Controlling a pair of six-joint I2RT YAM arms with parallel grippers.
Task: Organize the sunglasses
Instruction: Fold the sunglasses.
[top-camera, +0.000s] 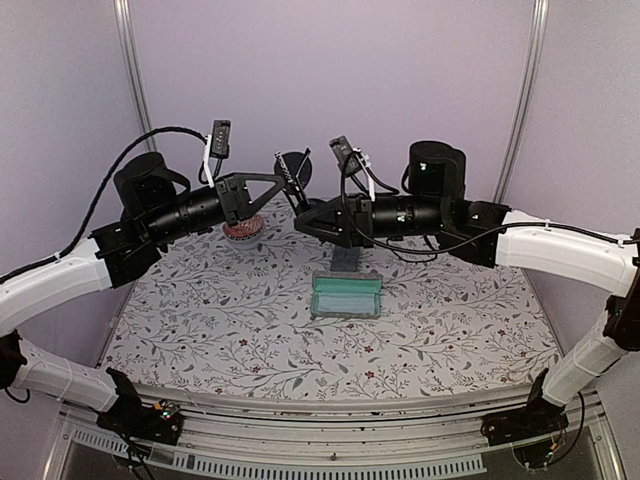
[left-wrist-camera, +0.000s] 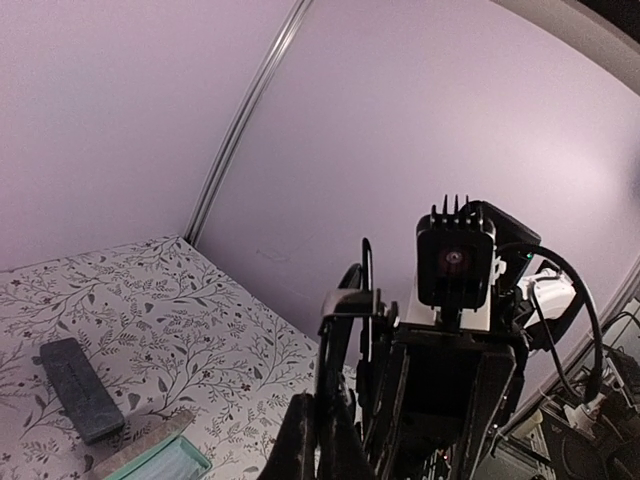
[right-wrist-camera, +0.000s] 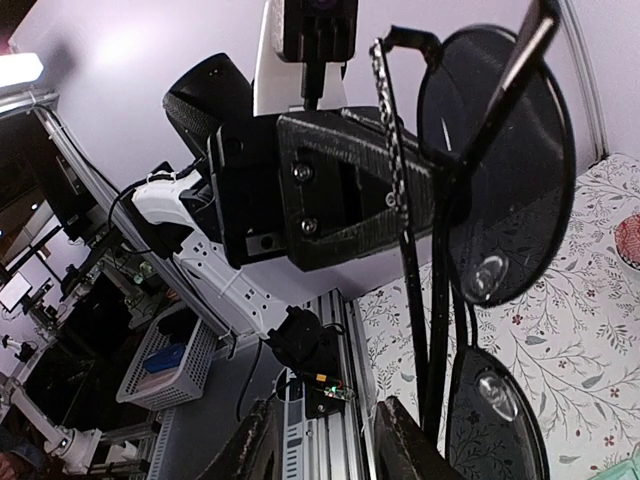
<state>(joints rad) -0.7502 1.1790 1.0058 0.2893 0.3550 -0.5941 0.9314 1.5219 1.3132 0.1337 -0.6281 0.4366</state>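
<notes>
Right, the left gripper (top-camera: 278, 182) is clamped tight on the sunglasses (top-camera: 293, 172), holding them up in the air near the table's (top-camera: 200, 320) twelve o'clock edge. The right gripper (top-camera: 303, 218) sits at their five o'clock, jaws part-way apart with nothing visibly between them. A thin black arm of the frame runs just beside one finger. Down at the table's centre lies a teal open case (top-camera: 346, 297), with a dark case (top-camera: 348, 260) just beyond it at twelve o'clock.

An open teal rectangular case (top-camera: 346, 297) lies on the floral-print table (top-camera: 200, 320), a dark grey oblong case (top-camera: 347, 260) just behind it, a reddish round object (top-camera: 243, 228) farther left.
</notes>
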